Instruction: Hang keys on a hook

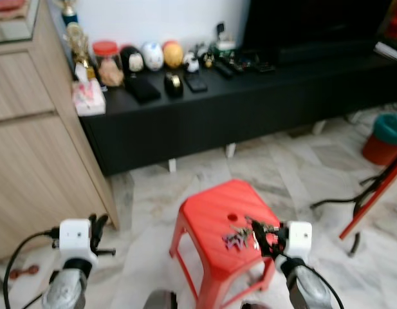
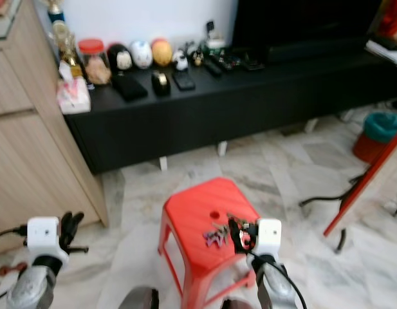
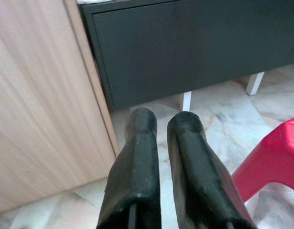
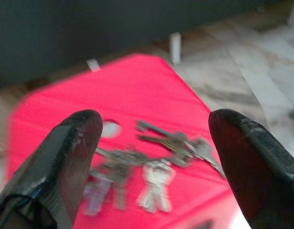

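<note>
Step in hand: reach for keys (image 4: 151,167), lying on red stool (image 1: 211,212) beside its centre hole. My right gripper (image 4: 154,143) spread wide just above keys; left gripper (image 3: 163,143) nearly closed, beside stool. Next: descend, pinch key ring

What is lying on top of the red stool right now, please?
A bunch of keys lies on the red stool, near its right edge beside the small centre hole. The right gripper hovers over them with fingers wide open. The gripper covers part of the seat's edge.
</note>
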Robot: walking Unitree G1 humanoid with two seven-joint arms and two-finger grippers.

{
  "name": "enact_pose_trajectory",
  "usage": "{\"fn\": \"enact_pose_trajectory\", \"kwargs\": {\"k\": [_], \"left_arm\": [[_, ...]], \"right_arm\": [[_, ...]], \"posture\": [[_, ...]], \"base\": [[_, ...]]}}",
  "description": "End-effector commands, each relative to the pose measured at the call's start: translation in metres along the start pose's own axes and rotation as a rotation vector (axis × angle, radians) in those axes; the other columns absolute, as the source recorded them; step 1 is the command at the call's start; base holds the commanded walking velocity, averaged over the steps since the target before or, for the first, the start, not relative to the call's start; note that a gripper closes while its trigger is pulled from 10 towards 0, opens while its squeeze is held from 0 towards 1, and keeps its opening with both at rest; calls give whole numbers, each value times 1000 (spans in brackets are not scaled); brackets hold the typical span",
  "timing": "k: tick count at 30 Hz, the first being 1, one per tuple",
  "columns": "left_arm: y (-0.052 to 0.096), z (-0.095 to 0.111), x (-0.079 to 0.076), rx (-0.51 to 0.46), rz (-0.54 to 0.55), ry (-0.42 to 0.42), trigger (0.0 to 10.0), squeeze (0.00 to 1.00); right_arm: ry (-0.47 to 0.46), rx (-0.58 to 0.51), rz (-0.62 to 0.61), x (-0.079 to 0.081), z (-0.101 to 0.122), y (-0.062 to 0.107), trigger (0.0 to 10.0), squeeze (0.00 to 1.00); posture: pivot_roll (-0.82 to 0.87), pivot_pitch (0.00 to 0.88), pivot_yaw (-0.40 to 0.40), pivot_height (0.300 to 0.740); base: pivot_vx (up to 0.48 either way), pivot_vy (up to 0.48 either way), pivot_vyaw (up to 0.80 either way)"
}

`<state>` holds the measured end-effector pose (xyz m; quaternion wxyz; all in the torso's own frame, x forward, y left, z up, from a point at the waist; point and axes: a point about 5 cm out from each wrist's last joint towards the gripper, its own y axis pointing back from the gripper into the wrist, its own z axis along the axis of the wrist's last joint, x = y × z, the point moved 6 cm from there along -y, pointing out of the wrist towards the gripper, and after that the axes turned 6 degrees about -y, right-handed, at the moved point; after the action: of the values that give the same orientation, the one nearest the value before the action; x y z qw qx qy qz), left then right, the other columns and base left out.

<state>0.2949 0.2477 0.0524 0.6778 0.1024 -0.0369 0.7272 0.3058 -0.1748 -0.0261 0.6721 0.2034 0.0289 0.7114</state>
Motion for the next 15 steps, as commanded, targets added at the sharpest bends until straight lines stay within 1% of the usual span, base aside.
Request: {"fn": "enact_pose_trajectory", "kwargs": {"k": [1, 6, 8, 9, 10, 11, 14, 15], "left_arm": [[0, -1, -5, 2, -18, 0, 10000, 0], [0, -1, -5, 3, -15, 2, 10000, 0], [1, -2, -5, 6, -16, 2, 10000, 0], [1, -2, -5, 6, -16, 2, 10000, 0], [1, -2, -5, 6, -17, 1, 10000, 0], [0, -2, -5, 8, -19, 0, 10000, 0], [0, -2, -5, 9, -20, -1, 10000, 0], [-1, -2, -5, 10, -21, -3, 10000, 0]], "right_arm": [[-12, 6, -27, -8, -1, 2, 10000, 0], [-4, 6, -22, -8, 0, 2, 10000, 0], [24, 18, -14, -8, 0, 0, 10000, 0], [24, 18, -14, -8, 0, 0, 10000, 0], [75, 35, -6, -8, -1, -1, 10000, 0], [106, 48, 7, -8, 0, -3, 10000, 0], [131, 59, 22, -7, 1, -5, 10000, 0], [159, 71, 41, -5, 2, -7, 10000, 0]], "posture": [[164, 37, -43, 612], [160, 40, -41, 612], [159, 44, -39, 612], [159, 44, -39, 612], [155, 47, -36, 612], [153, 49, -35, 612], [150, 53, -33, 612], [149, 54, -32, 612]], "base": [[0, 0, 0], [0, 0, 0], [0, 0, 0], [0, 0, 0], [0, 0, 0], [0, 0, 0], [0, 0, 0], [0, 0, 0]]}}
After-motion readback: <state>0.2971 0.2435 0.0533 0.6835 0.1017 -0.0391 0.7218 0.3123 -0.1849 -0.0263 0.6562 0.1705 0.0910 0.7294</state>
